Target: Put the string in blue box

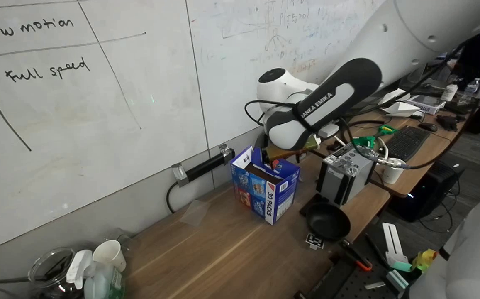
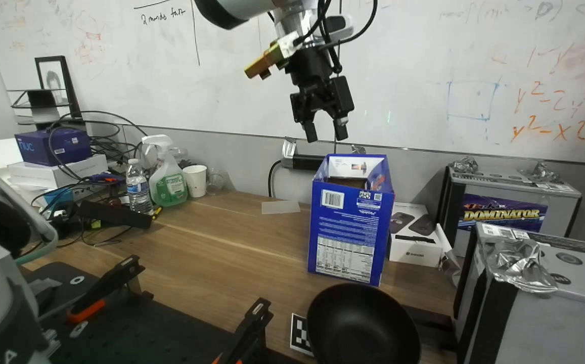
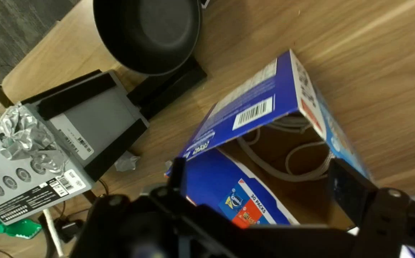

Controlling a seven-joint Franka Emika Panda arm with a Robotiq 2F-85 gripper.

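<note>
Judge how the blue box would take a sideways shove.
The blue box would probably slide, or tip if pushed high: it stands upright, taller than wide in an exterior view. Its walls likely flex or dent under pressure, since the open rim looks like thin cardboard. The string lying in loops inside probably adds little ballast.
</note>
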